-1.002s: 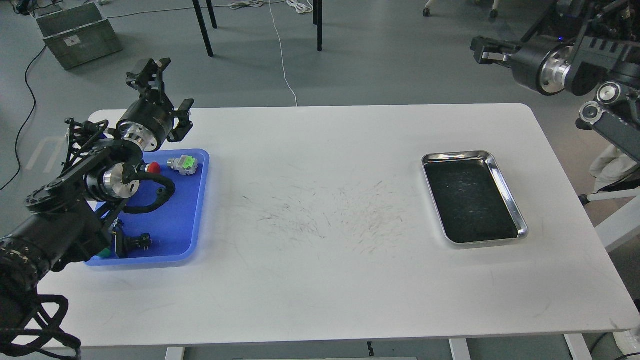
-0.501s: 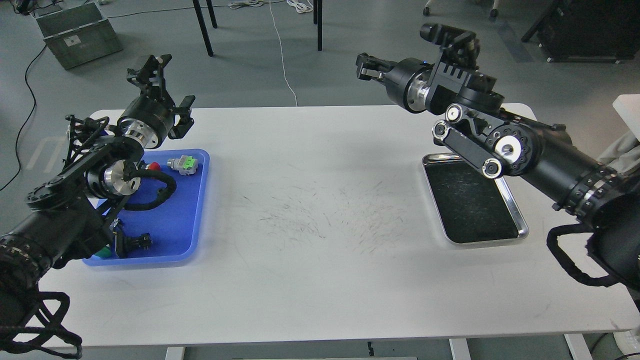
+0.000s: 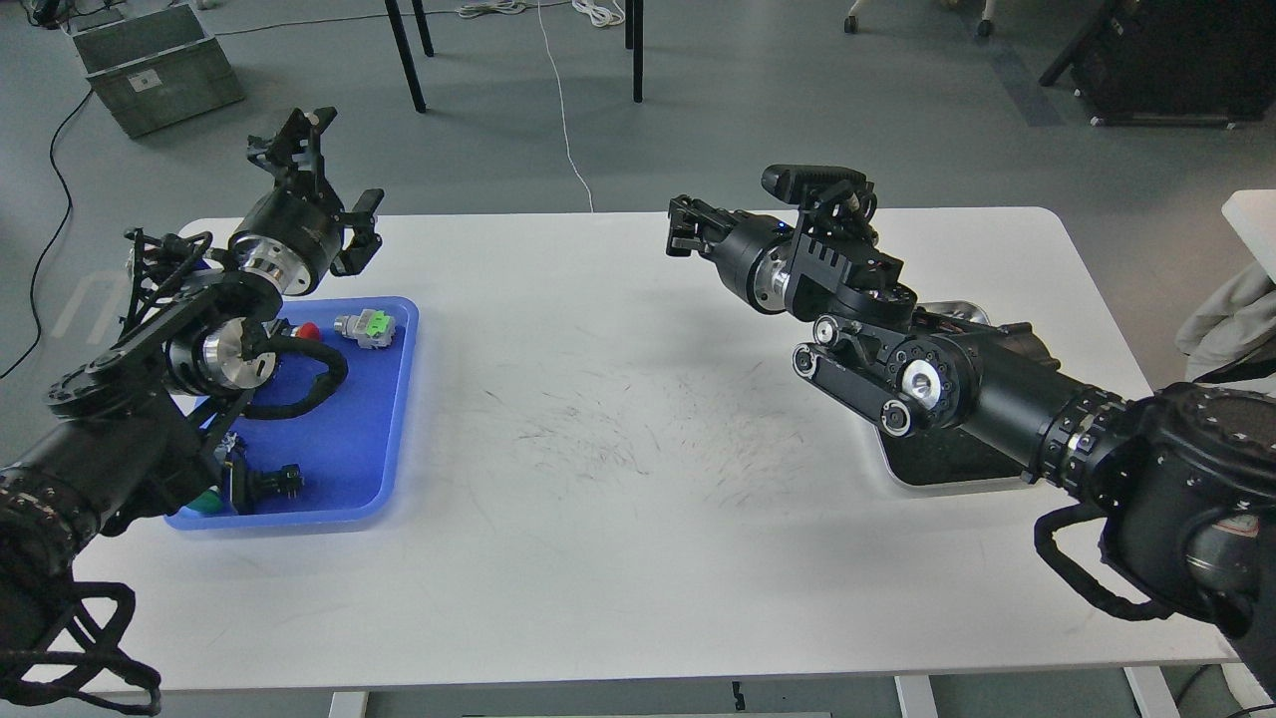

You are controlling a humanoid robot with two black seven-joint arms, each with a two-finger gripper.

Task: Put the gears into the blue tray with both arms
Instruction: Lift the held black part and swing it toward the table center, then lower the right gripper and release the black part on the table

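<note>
Spread wide under everything, a white rectangular tabletop [image 3: 638, 558]. Reaching in from far right of the shallow blue plastic tray [image 3: 384, 399], across a shiny steel tray [image 3: 942, 467] mostly hidden beneath it, the black jointed right arm; its pincer [image 3: 682, 227] closed and empty. Raised above the blue tray's far edge, the left pincer [image 3: 324, 179], spread wide and empty, probably kept clear of the contents. Inside the blue tray, a grey green-topped block [image 3: 365, 328], a red-capped switch [image 3: 308, 331] and, by its near rim, a small black toothed piece [image 3: 282, 481], seemingly one of the gears.
</note>
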